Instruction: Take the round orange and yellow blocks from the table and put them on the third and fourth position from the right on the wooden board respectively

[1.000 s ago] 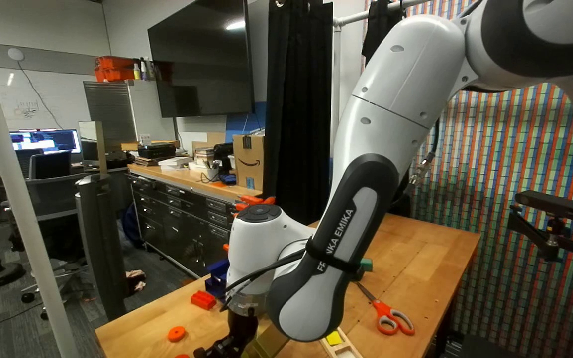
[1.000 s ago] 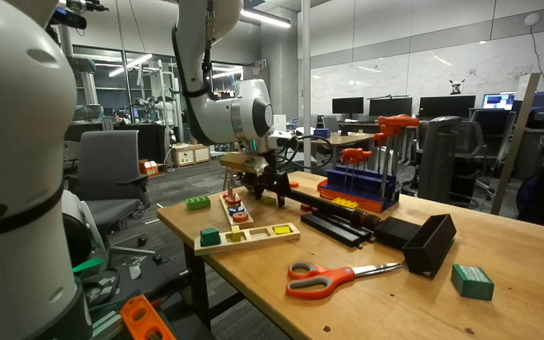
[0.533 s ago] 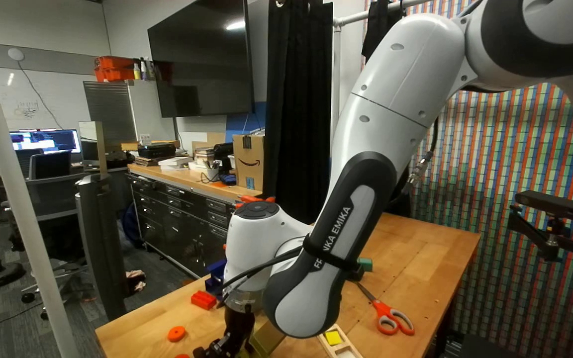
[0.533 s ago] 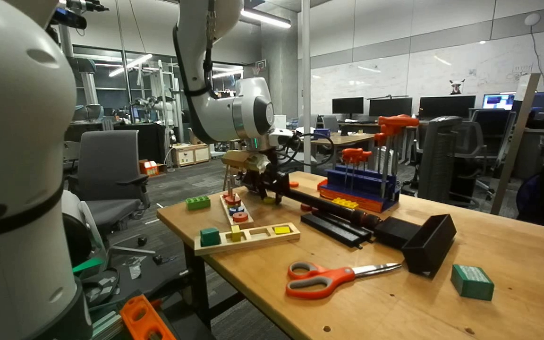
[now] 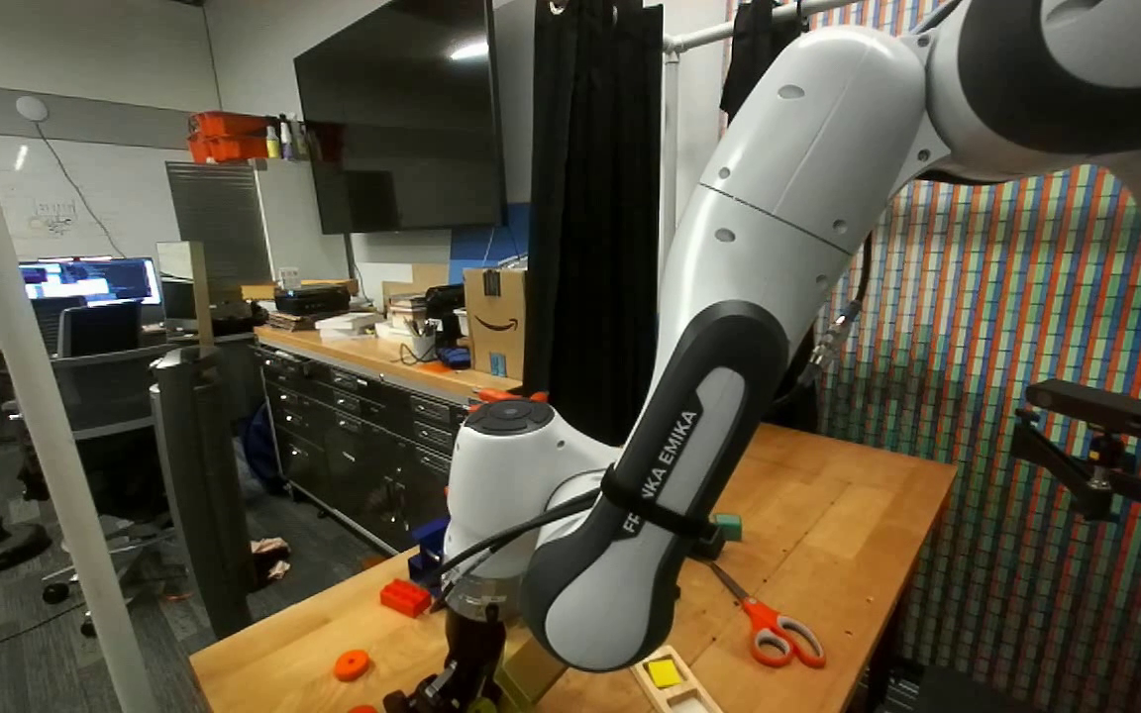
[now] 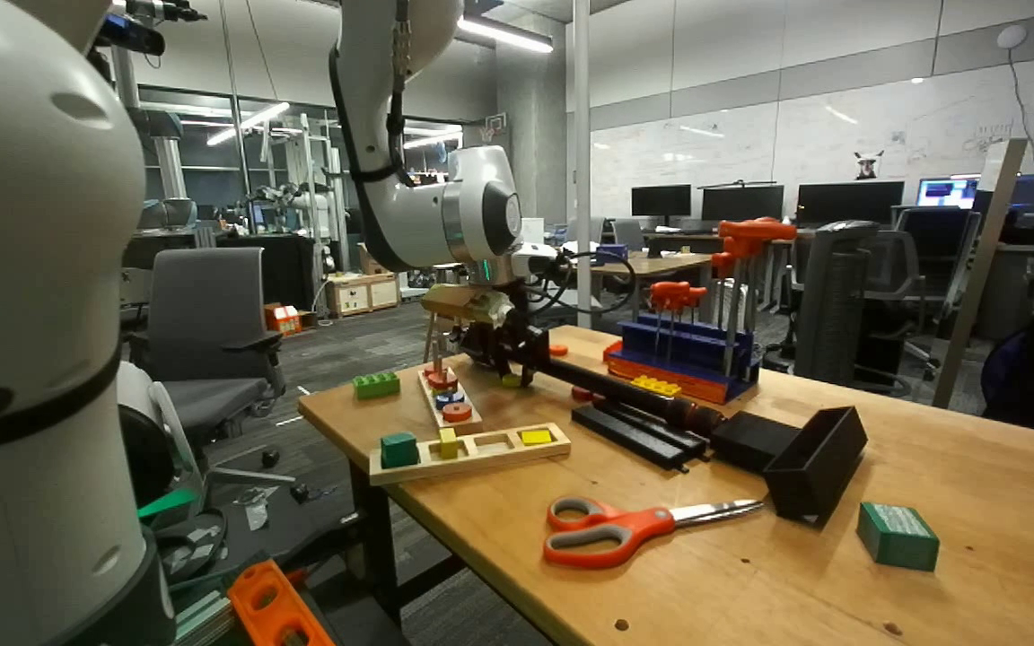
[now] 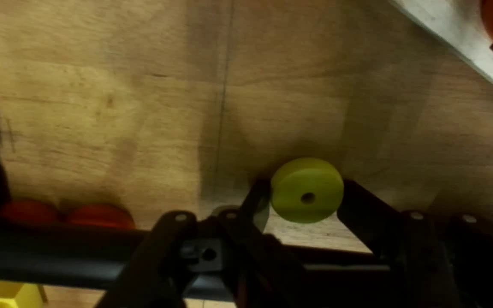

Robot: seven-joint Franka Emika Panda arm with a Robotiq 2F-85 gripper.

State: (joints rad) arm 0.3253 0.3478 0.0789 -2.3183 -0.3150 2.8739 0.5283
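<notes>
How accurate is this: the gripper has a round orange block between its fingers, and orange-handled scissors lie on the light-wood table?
Only the colour's wrong: the wrist view shows the gripper with a round yellow block between its fingers. The scissors do lie on the table.

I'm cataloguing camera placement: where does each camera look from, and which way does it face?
Wrist view: just above the pincer, facing down at the tabletop; the pincer shows, shut on the round yellow block.
An exterior view: higher than the tabletop, facing the wall screen; the arm looms large, pincer cropped below.
An exterior view: close to a white robot section, facing the tabletop and whiteboard; arm and pincer show beyond.
Both exterior views share tabletop, arm and scissors.
</notes>
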